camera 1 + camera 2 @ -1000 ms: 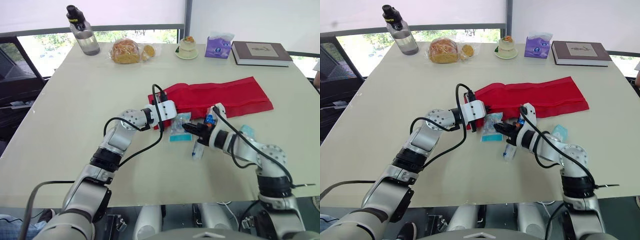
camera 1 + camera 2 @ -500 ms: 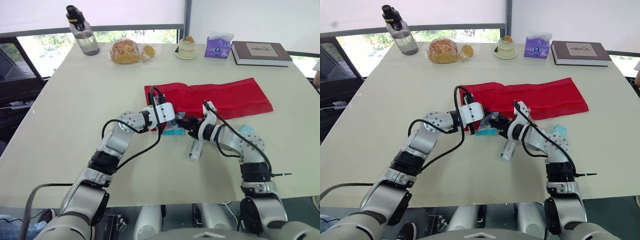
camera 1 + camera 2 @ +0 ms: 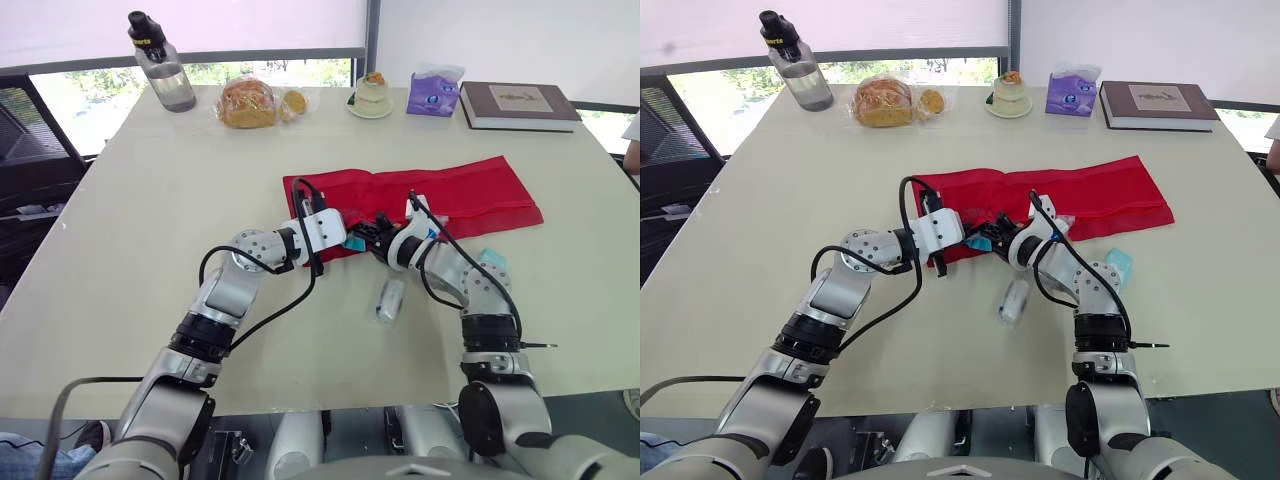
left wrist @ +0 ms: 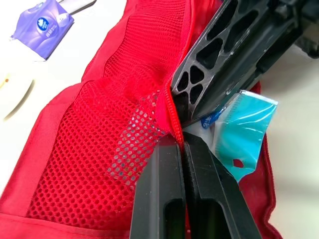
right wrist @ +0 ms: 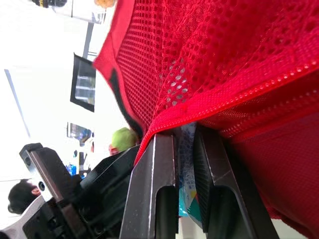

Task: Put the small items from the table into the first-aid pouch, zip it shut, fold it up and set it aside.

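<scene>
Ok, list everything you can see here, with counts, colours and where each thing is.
table: one, cream, under everything
pouch: one, red, mid-table, unfolded
held packet: one, teal, at the pouch's mesh edge
loose packet: one, teal, on the table beside the right arm
clear pack: one, clear, on the table nearer than the pouch
bottle: one, clear with black cap, far left corner
bread: one bag, golden brown, far edge
dessert: one, pale, on a small plate, far edge
tissues: one pack, purple, far edge
book: one, brown, far right
chair: one, black, left of the table
left gripper: shut on the pouch's mesh edge
right gripper: shut on the held packet
</scene>
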You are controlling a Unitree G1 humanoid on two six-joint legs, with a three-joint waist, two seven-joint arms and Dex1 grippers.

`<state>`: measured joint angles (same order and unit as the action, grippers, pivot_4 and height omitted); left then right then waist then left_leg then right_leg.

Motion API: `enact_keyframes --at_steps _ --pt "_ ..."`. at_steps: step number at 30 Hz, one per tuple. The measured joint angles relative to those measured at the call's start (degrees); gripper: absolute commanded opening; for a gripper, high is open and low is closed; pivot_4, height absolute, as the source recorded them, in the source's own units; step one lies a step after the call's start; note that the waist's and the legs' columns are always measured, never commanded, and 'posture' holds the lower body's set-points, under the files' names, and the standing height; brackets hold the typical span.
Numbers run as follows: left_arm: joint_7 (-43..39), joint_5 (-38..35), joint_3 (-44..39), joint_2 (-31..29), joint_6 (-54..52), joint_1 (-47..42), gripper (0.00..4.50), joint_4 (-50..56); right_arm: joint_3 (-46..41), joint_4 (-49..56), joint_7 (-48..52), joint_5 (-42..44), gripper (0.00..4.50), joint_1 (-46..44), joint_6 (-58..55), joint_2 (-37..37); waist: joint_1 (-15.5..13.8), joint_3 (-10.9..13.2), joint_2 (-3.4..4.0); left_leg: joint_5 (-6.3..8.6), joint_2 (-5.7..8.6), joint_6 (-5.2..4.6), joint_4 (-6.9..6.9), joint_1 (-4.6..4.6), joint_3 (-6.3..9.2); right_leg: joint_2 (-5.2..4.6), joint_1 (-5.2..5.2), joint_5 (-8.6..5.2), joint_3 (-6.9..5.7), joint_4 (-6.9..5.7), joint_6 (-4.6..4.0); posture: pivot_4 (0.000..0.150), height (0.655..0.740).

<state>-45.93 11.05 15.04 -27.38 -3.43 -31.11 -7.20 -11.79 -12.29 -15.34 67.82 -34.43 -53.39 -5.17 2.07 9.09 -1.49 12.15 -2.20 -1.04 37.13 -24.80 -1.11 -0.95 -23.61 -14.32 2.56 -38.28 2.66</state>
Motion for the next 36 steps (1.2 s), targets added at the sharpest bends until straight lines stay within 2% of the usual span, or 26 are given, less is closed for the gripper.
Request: enact_keyframes --at_steps 6,19,25,29,30,31,33,34,36 --pt "-0.63 -1.28 -0.64 0.45 0.07 -2.23 0.00 -3.99 1.30 3.55 1.26 -2.96 2.62 1.09 -2.15 1.06 0.17 0.00 0.00 0.00 0.00 0.00 0.00 0.00 0.01 0.01 0.00 0.00 -0.01 -0.02 0.00 0.150 0.7400" --pt "-4.19 -13.65 -6.92 4.36 -7.13 -5.98 0.00 -13.51 4.96 11.73 5.50 -8.60 2.62 4.54 -7.28 5.19 0.30 0.00 0.00 0.00 0.02 0.00 0.01 0.01 0.01 0.02 -0.01 0.00 -0.01 -0.04 0.01 0.150 0.7400" --pt "-7.32 -18.05 -8.29 4.62 -11.31 -7.82 0.00 -16.78 10.20 18.42 12.54 -14.16 2.62 4.81 -8.60 13.67 0.29 0.00 0.00 0.00 0.04 0.00 0.03 0.00 0.02 0.02 -0.01 -0.01 -0.01 -0.03 0.01 0.150 0.7400" --pt "-8.83 -18.12 -8.28 4.26 -11.51 -8.70 0.00 -18.67 16.73 25.94 21.77 -21.88 1.76 4.62 -4.97 23.63 0.28 0.00 0.00 0.00 0.06 0.00 0.02 0.00 0.00 0.03 -0.02 -0.02 0.00 -0.01 0.02 0.150 0.7400" --pt "-8.87 -18.12 -8.28 4.26 -11.51 -8.69 0.00 -18.78 17.11 26.23 22.36 -22.55 1.58 4.61 -4.59 24.07 0.31 0.00 0.00 0.00 0.06 0.00 0.02 0.01 0.00 0.04 -0.02 -0.02 0.00 0.00 0.02 0.150 0.7400" --pt "-8.99 -18.10 -8.28 4.26 -11.46 -8.70 0.00 -18.94 18.21 26.56 23.66 -24.12 0.93 4.61 -3.54 24.97 0.34 0.00 0.00 0.00 0.06 0.00 0.02 0.01 -0.01 0.06 -0.02 -0.02 0.01 0.00 0.02 0.150 0.7400" --pt "-9.47 -18.09 -8.26 4.25 -11.24 -8.72 0.00 -19.50 22.82 27.50 27.49 -28.25 0.33 4.31 -0.97 26.32 0.34 0.00 0.00 0.00 0.06 0.00 0.02 0.02 0.00 0.15 -0.03 -0.02 0.00 0.00 0.02 0.150 0.7400" --pt "-9.74 -18.09 -8.24 4.28 -11.13 -8.80 0.00 -19.81 25.13 27.52 28.84 -30.05 0.11 3.89 0.03 25.82 0.32 0.00 0.00 0.00 0.06 0.00 0.02 0.03 0.02 0.18 -0.03 -0.02 -0.01 -0.02 0.01 0.150 0.7400" --pt "-10.09 -18.08 -8.23 4.33 -10.96 -8.98 0.00 -20.11 27.89 27.40 30.25 -32.51 0.11 3.25 1.04 24.61 0.25 0.00 0.00 0.00 0.05 0.00 0.02 0.02 0.05 0.20 -0.03 -0.02 -0.03 -0.02 0.01 0.150 0.7400"
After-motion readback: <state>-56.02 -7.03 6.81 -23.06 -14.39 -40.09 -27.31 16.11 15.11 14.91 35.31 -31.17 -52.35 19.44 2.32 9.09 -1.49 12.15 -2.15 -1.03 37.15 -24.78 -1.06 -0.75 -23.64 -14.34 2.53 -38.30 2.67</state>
